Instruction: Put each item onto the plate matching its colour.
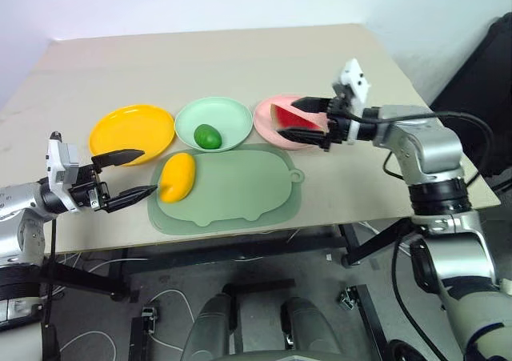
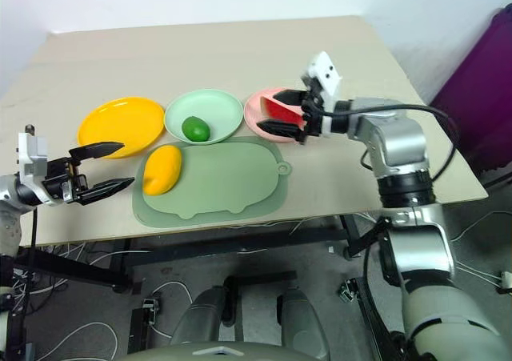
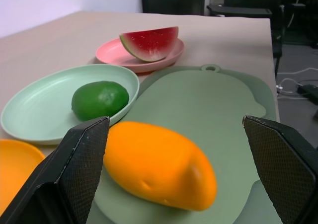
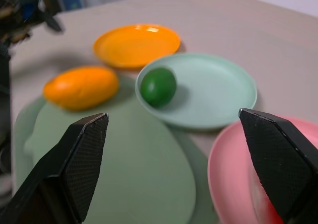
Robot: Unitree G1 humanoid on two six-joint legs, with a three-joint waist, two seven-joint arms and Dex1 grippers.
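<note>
A red watermelon wedge (image 3: pixel 149 42) lies on the pink plate (image 1: pixel 268 125). My right gripper (image 1: pixel 296 122) hovers just above it, open, its fingers wide apart. The small dark green fruit (image 1: pixel 208 136) rests on the mint green plate (image 1: pixel 228 109). The yellow-orange plate (image 1: pixel 132 131) stands bare at the left. An oval mango (image 1: pixel 178 177) lies on the left end of the pale green mat (image 1: pixel 240 186). My left gripper (image 1: pixel 150 171) is open, level, just left of the mango and pointing at it, holding nothing.
The three plates stand in a row across the middle of the beige table (image 1: pixel 240 57), with the mat in front of them near the front edge. Cables (image 1: pixel 104 337) lie on the floor below. A dark object (image 1: pixel 492 73) stands off the table's right side.
</note>
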